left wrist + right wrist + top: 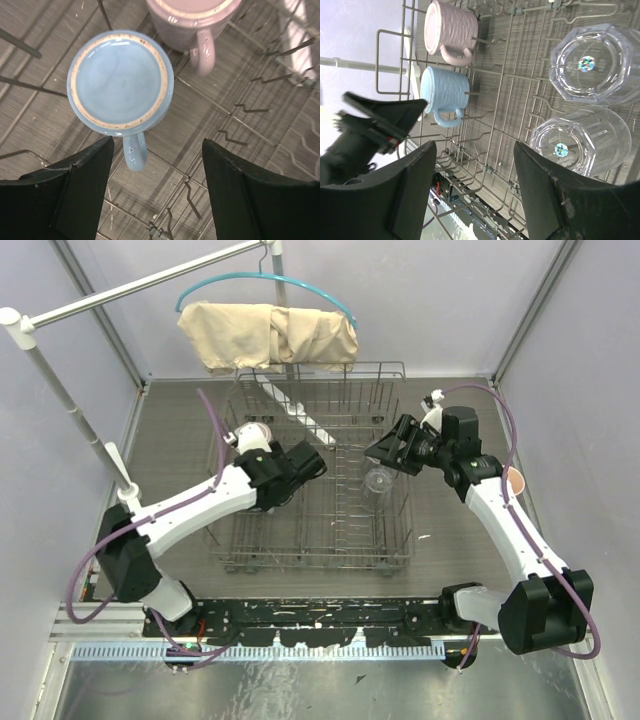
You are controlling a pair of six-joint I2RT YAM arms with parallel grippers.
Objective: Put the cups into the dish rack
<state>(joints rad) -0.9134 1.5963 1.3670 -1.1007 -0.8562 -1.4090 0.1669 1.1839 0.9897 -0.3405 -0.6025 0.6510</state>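
My left pincer (157, 155), jaws apart and empty, hangs over the light blue mug (120, 82), base-up in the dish rack (310, 560) to drain. The mauve mug (192, 20) is at one o'clock, and my right pincer (475, 150) is apart too.

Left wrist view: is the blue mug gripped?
No, the left gripper is open and the blue mug sits in the dish rack, clear of it.
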